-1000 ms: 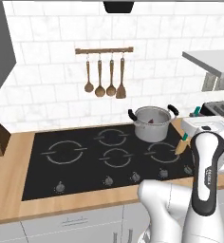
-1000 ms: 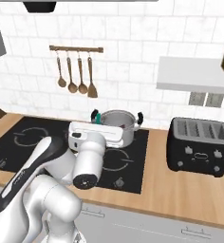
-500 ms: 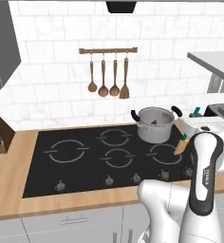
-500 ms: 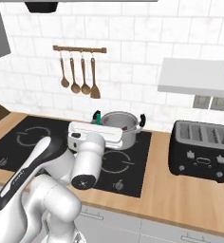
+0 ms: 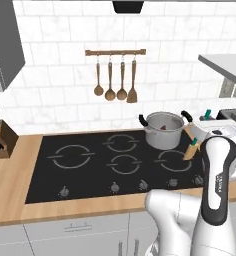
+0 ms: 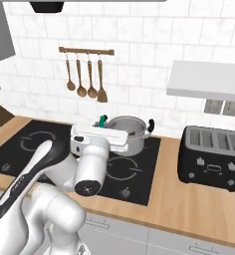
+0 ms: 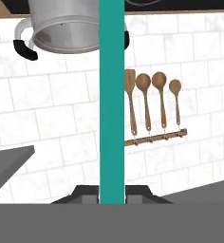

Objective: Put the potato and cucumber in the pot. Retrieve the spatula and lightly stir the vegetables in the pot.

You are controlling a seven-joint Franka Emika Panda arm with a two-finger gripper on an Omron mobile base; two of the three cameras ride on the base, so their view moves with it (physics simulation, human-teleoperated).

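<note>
The spatula's handle (image 7: pixel 111 95), I think, is the long green stick my pincer (image 7: pixel 112 192) pinches tight, up beside the pot (image 6: pixel 127 134). If I let go too soon, it may hit the rim and roll onto the stove (image 5: pixel 90 160).

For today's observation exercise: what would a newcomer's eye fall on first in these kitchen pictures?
First, the bright teal rod running straight up the hand view, clamped in the gripper. Next, the shiny steel pot at the back right of the black hob, and the four wooden utensils hanging in a row above it.
</note>
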